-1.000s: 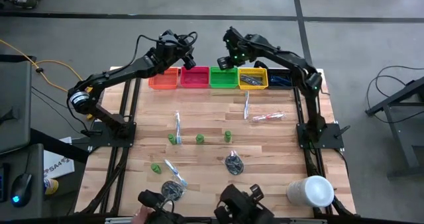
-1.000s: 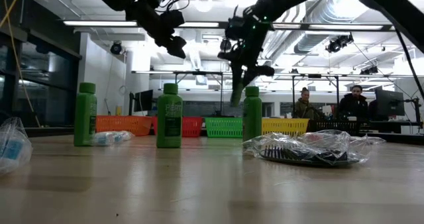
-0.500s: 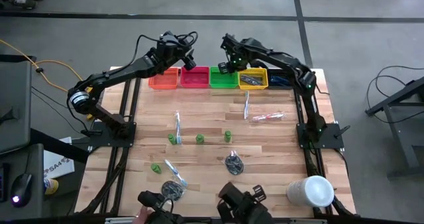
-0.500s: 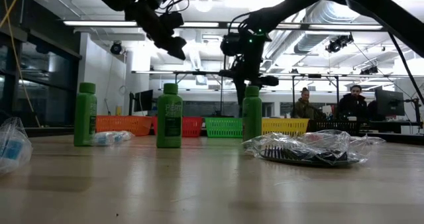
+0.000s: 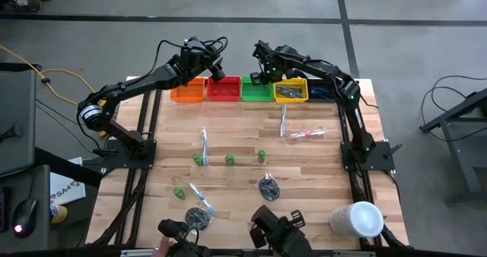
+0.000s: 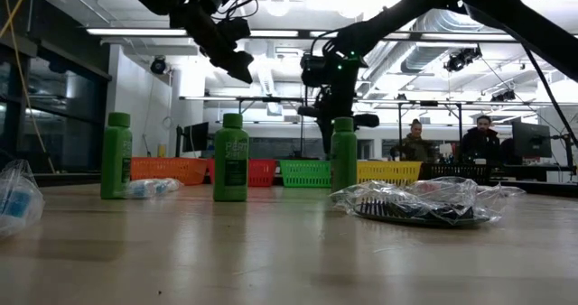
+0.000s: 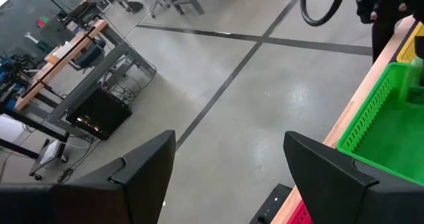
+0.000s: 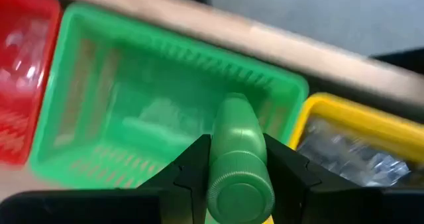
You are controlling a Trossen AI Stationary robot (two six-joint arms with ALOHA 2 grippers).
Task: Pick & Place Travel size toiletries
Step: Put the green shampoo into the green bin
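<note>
Bottle (image 8: 235, 154), green, clamped between the right tool's (image 8: 235, 177) fingers, cap end toward the wrist camera, body pointing down at the green bin (image 8: 99, 111). Right tool (image 5: 262, 73) hangs directly over that bin at the far edge of the bench (image 5: 243, 154). My read: colour-matched sort, and it's lowered close to the rim before the drop. Not released yet.

Left tool (image 5: 215, 68) hovers over the red bin (image 5: 224, 89), next to the green bin; fingers (image 7: 139, 171) spread wide, nothing between them. Looks parked so it stays out of the right arm's path.

Yellow bin (image 5: 291, 90), on the green bin's other side, already has some clear-wrapped stuff in it.

Nearer than the green bin, out on the bench: three upright green bottles (image 5: 229, 160), one more lying off on its own (image 5: 179, 192), wrapped toothbrushes (image 5: 204, 143), dark bundles in plastic (image 5: 268, 186). Lots left to sort.

Risk: the bottle could tip out if dropped from too high.
</note>
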